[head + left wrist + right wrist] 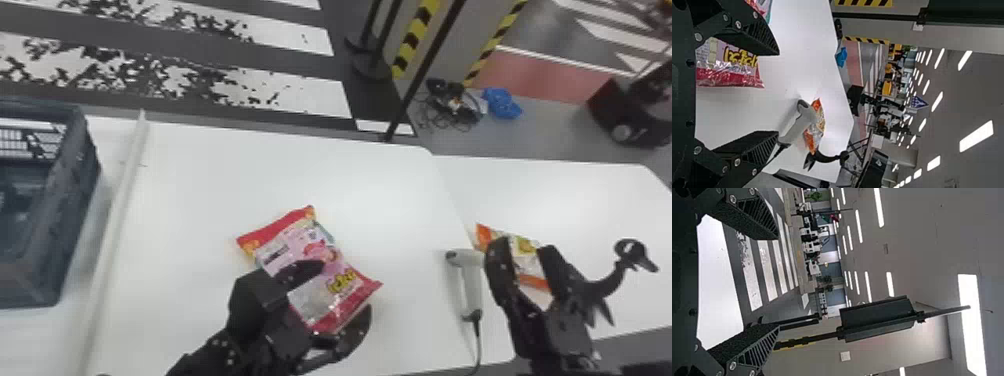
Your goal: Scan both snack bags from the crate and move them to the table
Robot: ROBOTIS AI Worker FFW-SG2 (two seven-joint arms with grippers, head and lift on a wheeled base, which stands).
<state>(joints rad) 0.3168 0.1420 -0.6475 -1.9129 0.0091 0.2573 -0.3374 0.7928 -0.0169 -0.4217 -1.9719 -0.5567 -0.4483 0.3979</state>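
The left gripper (345, 289) gapes, released, at the pink bag (305, 241); the right gripper (523, 248), also spread, hangs near the scanner (470, 285).

Tangled cables (457, 106), blue bundle (502, 104) beside them, black pole (425, 70)

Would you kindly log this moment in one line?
left gripper open near pink snack bag | right gripper open | orange snack bag near scanner | both bags outside crate

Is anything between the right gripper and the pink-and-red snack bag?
Yes. In the head view, the scanner sits between the right gripper and the pink-and-red snack bag, nearer the gripper.
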